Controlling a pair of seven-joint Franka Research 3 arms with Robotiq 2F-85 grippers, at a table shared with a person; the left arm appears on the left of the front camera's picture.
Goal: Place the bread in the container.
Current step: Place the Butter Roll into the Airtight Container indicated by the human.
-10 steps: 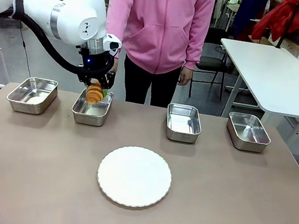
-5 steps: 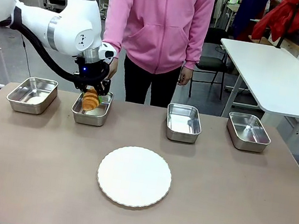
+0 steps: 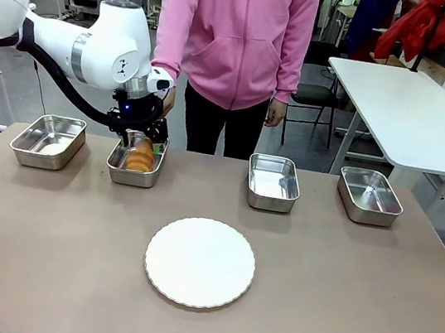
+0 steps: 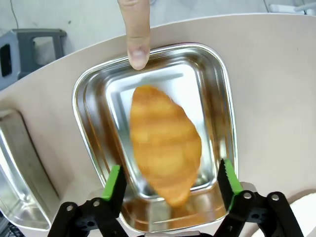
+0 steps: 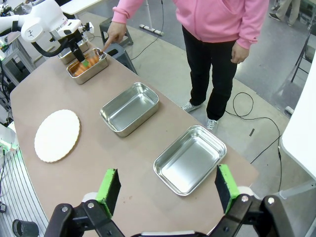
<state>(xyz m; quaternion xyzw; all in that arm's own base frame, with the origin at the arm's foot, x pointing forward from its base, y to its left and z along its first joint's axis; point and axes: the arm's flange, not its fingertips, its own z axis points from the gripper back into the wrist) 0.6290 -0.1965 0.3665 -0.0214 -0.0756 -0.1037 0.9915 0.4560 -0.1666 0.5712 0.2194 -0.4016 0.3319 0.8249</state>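
The left gripper (image 4: 170, 185) is hanging over the container (image 4: 219, 84) with jaws wide apart, and the bread (image 4: 165, 143) is sitting loose inside it. A person's finger (image 4: 137, 29) is pointing at the rim. The right gripper (image 5: 168, 188) is gaping too.

The croissant (image 4: 165, 148) lay in the middle of the tray (image 4: 217, 74) between the left hand's (image 4: 170, 185) parted fingers, and a person's fingertip (image 4: 138, 49) touched the rim at the frame's top. At upper left in the front view that hand (image 3: 140, 144) blocked the tray (image 3: 121, 172). A plate (image 3: 200, 262) took the surface's (image 3: 350, 320) centre; lower corners lay open.
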